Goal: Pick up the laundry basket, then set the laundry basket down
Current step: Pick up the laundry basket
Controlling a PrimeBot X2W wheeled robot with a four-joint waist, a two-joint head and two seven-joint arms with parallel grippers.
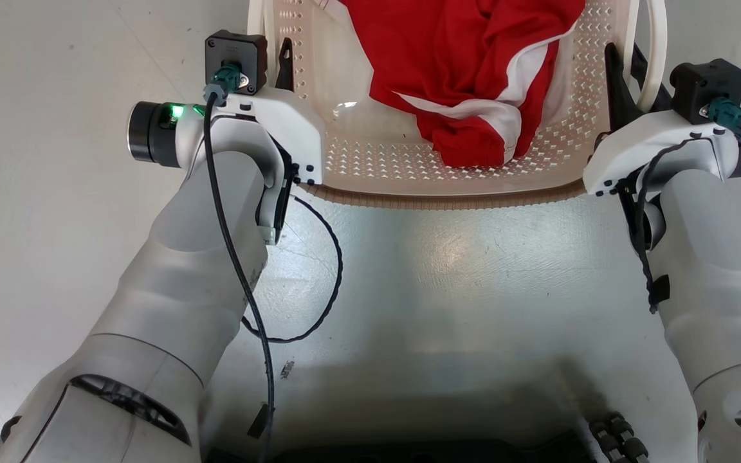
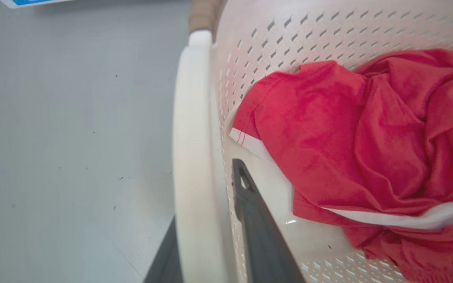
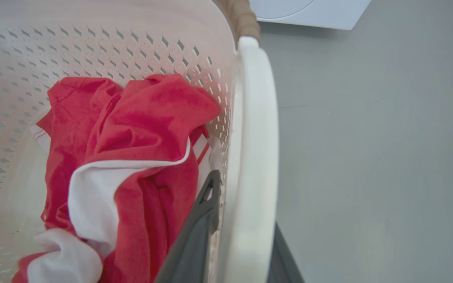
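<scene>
I've got the laundry basket (image 1: 448, 198) straight ahead, left gripper (image 2: 207, 196) and right gripper (image 3: 244, 200) each with 2 fingers clamped across a side handle, so grasp looks done, lift-off unclear, set-down still left.

Nothing legible shows: the blue-and-white sign (image 2: 34, 2) at the top left corner of the left wrist view is cut off by the edge, and the faint mark on the black camera block (image 1: 235, 50) is too small to read.

Jaws clasping laundry basket (image 2: 328, 35) handle (image 2: 195, 157), red garment (image 2: 348, 137) lying in basket
</scene>
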